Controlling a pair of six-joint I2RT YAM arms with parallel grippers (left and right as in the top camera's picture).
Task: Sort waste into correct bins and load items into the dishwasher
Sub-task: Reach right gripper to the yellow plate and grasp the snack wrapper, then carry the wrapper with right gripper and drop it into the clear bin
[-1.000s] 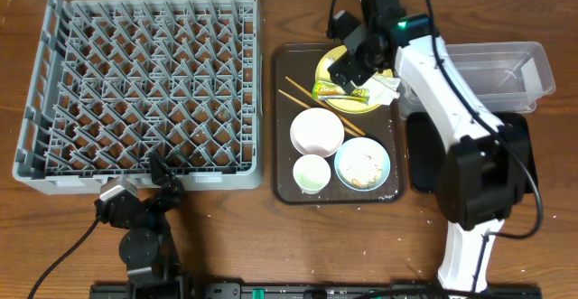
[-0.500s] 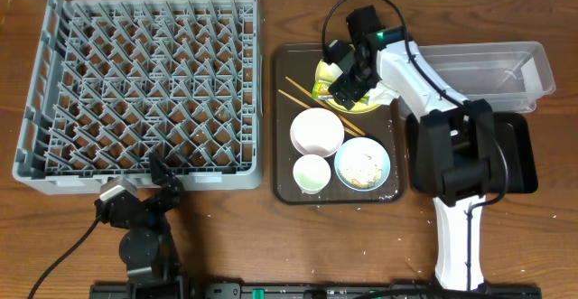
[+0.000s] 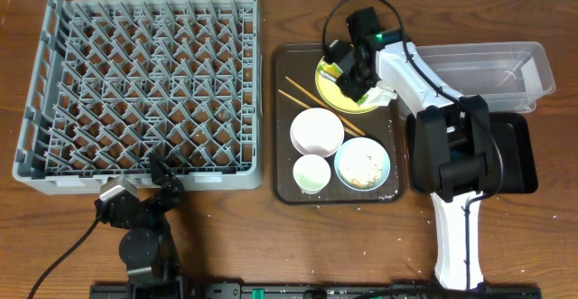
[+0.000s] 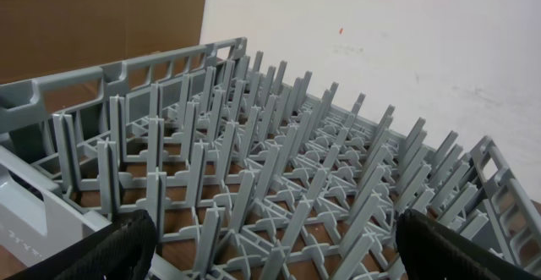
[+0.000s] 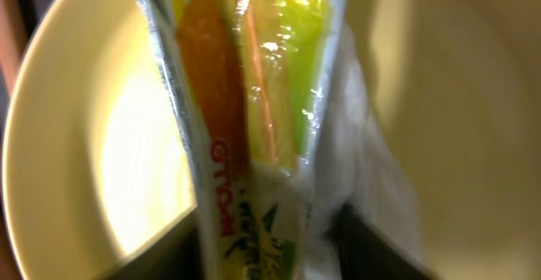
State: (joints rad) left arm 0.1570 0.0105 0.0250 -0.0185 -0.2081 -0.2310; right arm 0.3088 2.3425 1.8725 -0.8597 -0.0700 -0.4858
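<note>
A brown wooden desk [image 3: 226, 245] carries everything, with a white wall behind it in the left wrist view. The right tool [image 3: 346, 80] is down over the plate [image 5: 84, 161], which sits at the far end of the brown tray [image 3: 293, 64]. In the right wrist view the wrapper [image 5: 245, 128] fills the space between the tool's two dark fingers [image 5: 182, 250], running lengthwise away from them and lying on the plate. The fingers stand close on either side of it. Whether they actually pinch it cannot be told. The napkin [image 5: 363, 187] lies just beside the wrapper, against the other finger.

Just left of this tool the chopsticks [image 3: 302, 96] lie slanted across the tray. Nearer the robot than the tool are the white bowl [image 3: 316, 132], the cup [image 3: 312, 172] and the blue bowl [image 3: 362, 166], which holds rice and crumbs. To the tool's right, past the arm, is the tub [image 3: 506, 69], and the black tray [image 3: 522, 154] lies partly under the arm.

The left tool [image 4: 275, 242] is well apart from all this. It sits at the near edge of the rack [image 3: 135, 82], fingers spread wide with nothing between them, and the grey pegs stretch away in front of it.
</note>
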